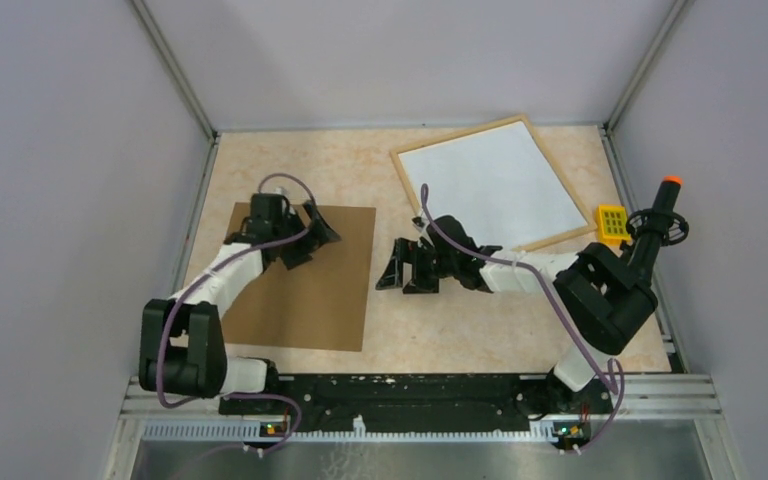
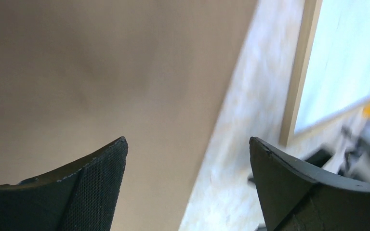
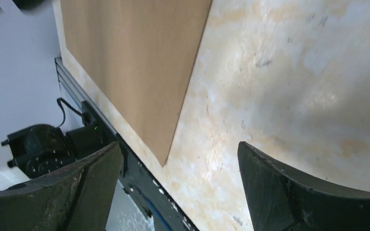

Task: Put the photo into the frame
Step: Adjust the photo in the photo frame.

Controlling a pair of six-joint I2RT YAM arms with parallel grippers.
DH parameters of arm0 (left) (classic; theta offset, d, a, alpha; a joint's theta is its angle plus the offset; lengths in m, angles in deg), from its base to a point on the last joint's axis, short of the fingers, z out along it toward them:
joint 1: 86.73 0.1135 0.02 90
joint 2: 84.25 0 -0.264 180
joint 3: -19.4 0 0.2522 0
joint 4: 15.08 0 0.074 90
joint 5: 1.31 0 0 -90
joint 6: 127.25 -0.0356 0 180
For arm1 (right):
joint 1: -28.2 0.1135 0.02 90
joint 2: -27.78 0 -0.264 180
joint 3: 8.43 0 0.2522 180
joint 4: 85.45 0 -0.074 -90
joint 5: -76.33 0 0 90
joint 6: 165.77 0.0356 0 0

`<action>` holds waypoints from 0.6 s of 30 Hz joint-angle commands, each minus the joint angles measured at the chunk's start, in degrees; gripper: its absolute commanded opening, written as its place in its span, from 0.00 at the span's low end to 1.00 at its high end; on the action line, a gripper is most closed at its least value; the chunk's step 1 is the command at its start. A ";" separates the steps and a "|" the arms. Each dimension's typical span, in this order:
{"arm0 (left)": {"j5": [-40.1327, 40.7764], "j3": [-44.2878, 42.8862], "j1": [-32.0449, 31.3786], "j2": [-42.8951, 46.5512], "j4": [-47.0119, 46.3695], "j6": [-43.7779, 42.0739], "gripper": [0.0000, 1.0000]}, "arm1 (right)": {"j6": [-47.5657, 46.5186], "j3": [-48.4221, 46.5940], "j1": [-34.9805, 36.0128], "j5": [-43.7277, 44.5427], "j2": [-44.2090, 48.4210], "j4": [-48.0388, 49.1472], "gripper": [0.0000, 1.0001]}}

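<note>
Our left gripper (image 1: 310,242) hangs with its jaws spread wide and nothing between them, well to the left of the frame (image 1: 457,133), low over the brown backing board (image 1: 310,300). Our right gripper (image 1: 405,270) is also spread and holds nothing. It points leftward just off the frame's near-left corner, over bare table (image 1: 460,330) between frame and board.

The frame lies flat, face to the table or to us we cannot tell, with a white sheet (image 1: 490,180) filling it. We judge its long axis to run roughly left to right, the right end swung away from our bases, though our right arm hides one corner. A small yellow block (image 1: 612,222) sits touching or just beside its near-right corner.

We see no photo in any view. It may be that white sheet lying face down, or it may be under the board.

We judge the task to be at its opening step, with nothing picked up. The next move calls for finding the print, then a shallow pinch at one edge of a thin flat sheet.
</note>
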 commanded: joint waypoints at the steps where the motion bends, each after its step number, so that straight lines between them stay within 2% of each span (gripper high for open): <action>1: 7.53 -8.97 12.44 1.09 8.57 -6.80 0.98 | 4.95 3.19 1.53 1.19 3.25 6.14 0.89; 4: 14.80 -13.32 18.35 -0.17 10.15 -7.86 0.98 | 5.06 2.26 1.34 3.78 2.61 6.28 0.89; 8: 29.74 -16.22 20.16 -3.70 5.50 -15.10 0.98 | 3.35 -2.30 1.24 2.74 -1.49 5.48 0.90; 13: 32.73 -24.73 23.71 -12.76 7.61 -25.47 0.98 | -0.37 -8.73 0.45 1.82 -6.61 1.76 0.91; 18: 23.20 -29.10 29.04 -22.54 11.40 -28.16 0.98 | -0.17 -12.11 -0.54 0.50 -11.20 2.38 0.91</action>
